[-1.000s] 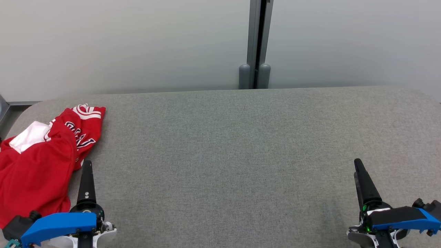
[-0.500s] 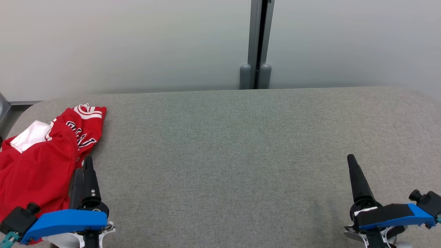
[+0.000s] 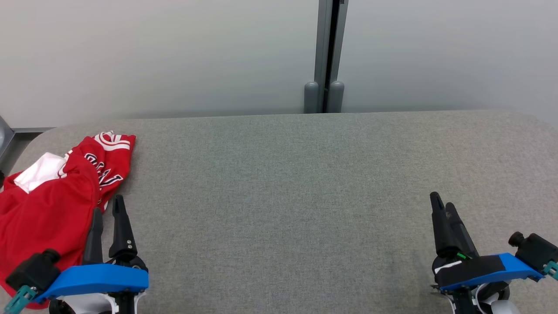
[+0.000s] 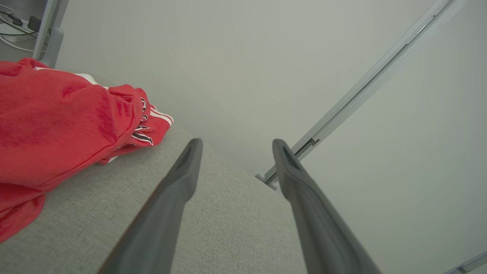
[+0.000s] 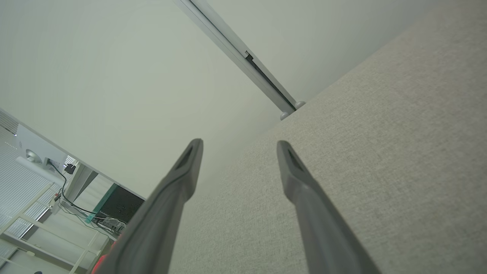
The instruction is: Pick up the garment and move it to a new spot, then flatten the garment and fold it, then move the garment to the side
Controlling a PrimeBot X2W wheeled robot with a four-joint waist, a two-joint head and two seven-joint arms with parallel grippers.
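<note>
Lying in a crumpled heap at the left end of the grey cloth-covered table [image 3: 283,196], the red shirt [image 3: 48,209] shows white stripes, dark-edged white lettering and a white patch near its far side. Its near part runs off the lower left corner of the head view.

Just to its right sits the left claw [image 3: 107,204], fingers pointing away from the robot. In the head view its outer finger overlaps the shirt's edge. The left wrist view shows the cloth off to one side of both fingers, near but apart from them. The fingers are spread wide with only table and wall between them, so this claw is released and holds nothing.

Further right, the table runs back to the pale wall [image 3: 174,56], where a grey post [image 3: 324,56] stands behind the far edge. At the right end, well apart from the shirt, the right claw [image 3: 441,199] hovers over the table, its fingers likewise spread wide and gripping nothing.
</note>
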